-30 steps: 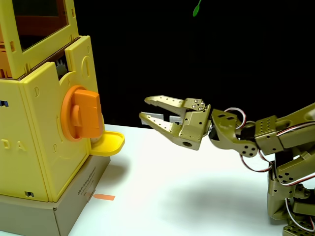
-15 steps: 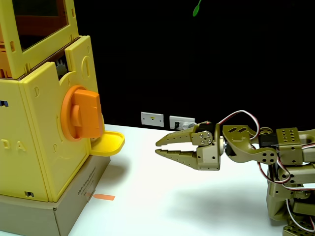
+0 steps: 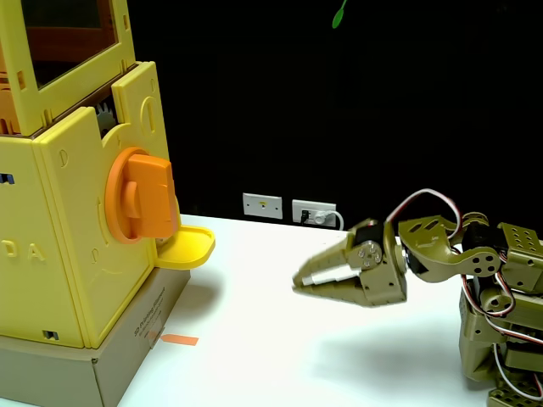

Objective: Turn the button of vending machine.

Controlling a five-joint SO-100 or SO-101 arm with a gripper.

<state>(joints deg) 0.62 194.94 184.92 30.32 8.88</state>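
While the gripper (image 3: 299,280) hangs low over the white table (image 3: 280,339) in the fixed view, its fingers are pressed together, holding nothing.

At the left stands the vending machine (image 3: 59,237), boxy yellow plastic with an orange-tinted window on top and a grey cardboard base. Its button (image 3: 140,197), a big orange disc with a thick bar standing upright across its face, sits on the machine's right-facing side, just above a yellow rounded tray (image 3: 187,246), well apart from the olive-green arm.
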